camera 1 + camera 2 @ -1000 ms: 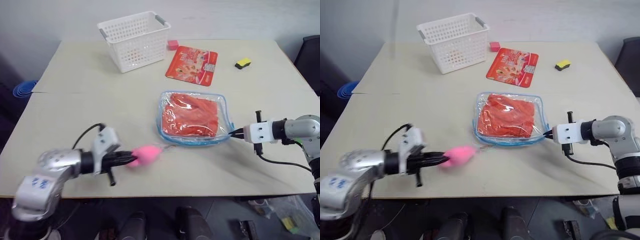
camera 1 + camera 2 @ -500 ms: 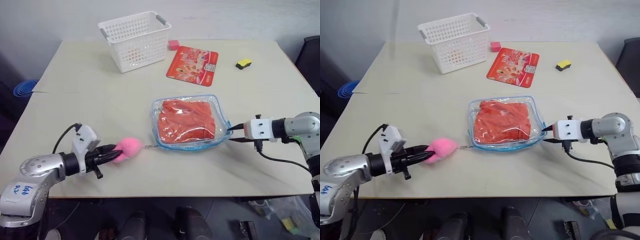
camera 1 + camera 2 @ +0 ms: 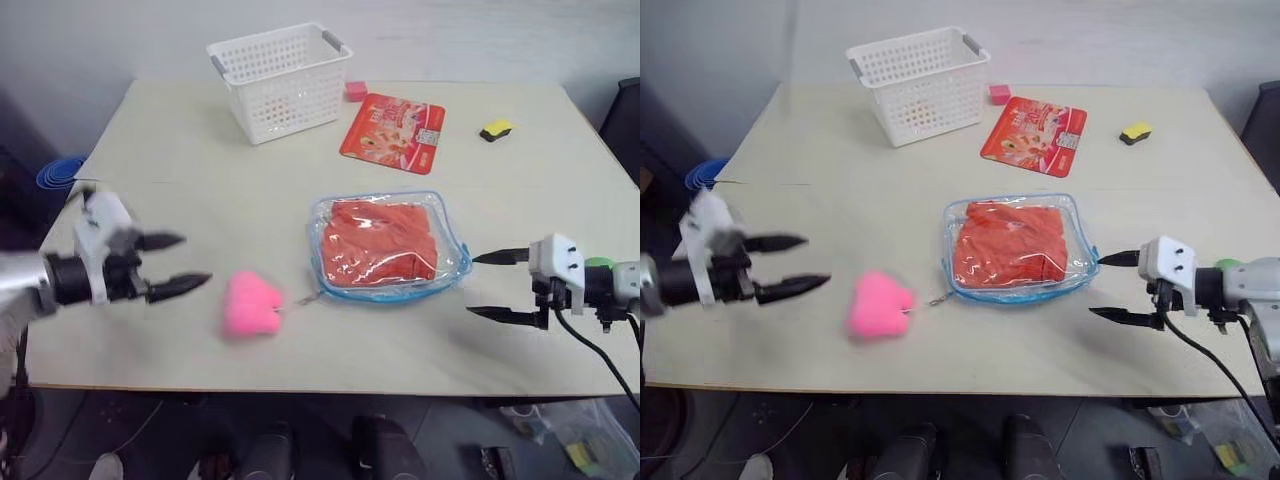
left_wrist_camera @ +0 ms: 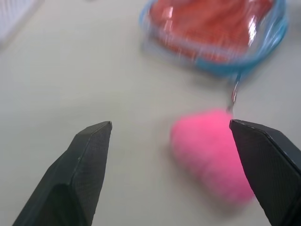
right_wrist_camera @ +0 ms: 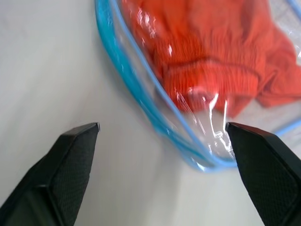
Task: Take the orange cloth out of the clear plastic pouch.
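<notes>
The clear plastic pouch with light blue edging lies flat near the middle of the table, and the orange cloth is inside it. A pink plush heart lies to the pouch's left, joined to its zipper by a short chain. My left gripper hovers open to the left of the heart, apart from it. My right gripper stands open just right of the pouch's corner, with nothing between its fingers. In the right wrist view the pouch's edge and the cloth lie just ahead of the open fingers.
A white lattice basket stands at the back of the table. Behind the pouch lie a glossy red packet, a small pink block and a yellow-and-black object. The table's front edge runs close below both grippers.
Both grippers have opened. The left let go of the pink heart, rose and drew back to the left. The right released the pouch's corner and pulled back to the right.
</notes>
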